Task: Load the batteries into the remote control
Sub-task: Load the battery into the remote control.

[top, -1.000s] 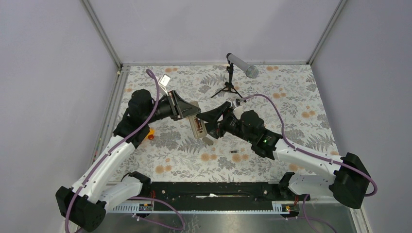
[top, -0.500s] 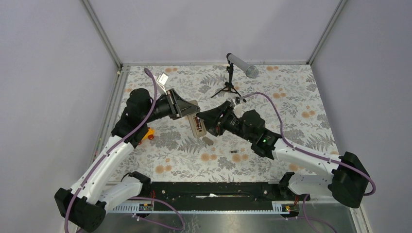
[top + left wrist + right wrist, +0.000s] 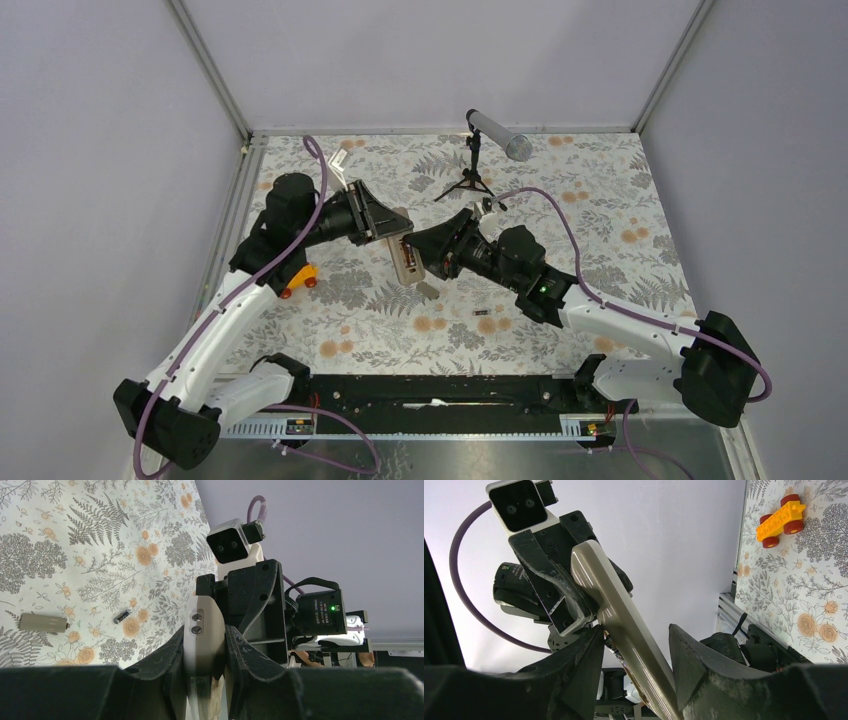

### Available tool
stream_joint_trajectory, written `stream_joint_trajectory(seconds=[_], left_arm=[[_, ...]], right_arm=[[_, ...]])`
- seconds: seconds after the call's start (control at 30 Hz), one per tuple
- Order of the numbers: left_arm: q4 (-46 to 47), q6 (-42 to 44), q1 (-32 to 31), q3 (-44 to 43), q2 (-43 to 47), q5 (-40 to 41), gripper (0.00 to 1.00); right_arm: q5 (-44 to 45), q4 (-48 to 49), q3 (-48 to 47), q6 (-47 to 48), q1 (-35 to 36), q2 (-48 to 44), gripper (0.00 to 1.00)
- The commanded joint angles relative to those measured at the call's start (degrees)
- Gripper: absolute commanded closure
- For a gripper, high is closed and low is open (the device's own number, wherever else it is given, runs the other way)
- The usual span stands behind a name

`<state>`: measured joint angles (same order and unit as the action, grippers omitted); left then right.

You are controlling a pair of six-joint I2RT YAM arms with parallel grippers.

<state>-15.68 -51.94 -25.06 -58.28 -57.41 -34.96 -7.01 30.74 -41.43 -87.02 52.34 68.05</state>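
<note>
1. The left gripper [image 3: 204, 636] is clamped on one end of the remote control [image 3: 405, 259], which is held above the table [image 3: 620, 190] at the centre of the top view.
2. The right gripper [image 3: 634, 630] stands with its fingers spread either side of the remote's beige back, and a gap shows beside one finger.
3. One battery [image 3: 483, 315] lies on the floral cloth, lower right of the remote.
4. The grey cover piece [image 3: 428, 290] lies just below the remote.
5. An orange toy car [image 3: 297, 280] sits left of centre.
</note>
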Motion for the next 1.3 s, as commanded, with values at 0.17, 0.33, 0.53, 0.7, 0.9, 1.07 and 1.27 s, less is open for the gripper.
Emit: stream_joint_trajectory(seconds=[0.17,0.33,0.53,0.7,0.9,1.07,1.27], left_arm=[[4.61,-5.82,0.08,-6.81,-1.33,1.42,1.0],[6.03,-11.53,0.68,-8.15,-1.48,0.63,1.0],[4.69,-13.21,1.94,-11.17,-2.19,-0.6,1.0],[8.11,-17.02,2.84,-9.8,-1.93,-3.3,1.0],[5.52,-12.54,2.91,-9.13,-2.16,-3.69,1.0],[0.26,-2.6,3.12,-8.39,-2.57,-4.68,1.0],[-6.79,11.38,4.53,-7.2,-1.65,-1.54,1.0]], right_arm=[[-4.44,-3.03,1.38,3.68,0.58,0.44,0.46],[-3.73,-3.81,2.1,5.11,0.64,0.23,0.48],[-2.97,-3.93,2.65,6.06,0.57,-0.42,0.51],[-2.67,-3.15,3.24,6.51,0.27,-1.22,0.51],[-4.57,0.15,2.02,7.38,-0.6,-0.6,0.31],[-5.83,2.64,0.12,11.88,-2.99,-2.49,0.07],[-8.9,-15.12,-7.44,25.65,-7.76,-7.26,0.05]])
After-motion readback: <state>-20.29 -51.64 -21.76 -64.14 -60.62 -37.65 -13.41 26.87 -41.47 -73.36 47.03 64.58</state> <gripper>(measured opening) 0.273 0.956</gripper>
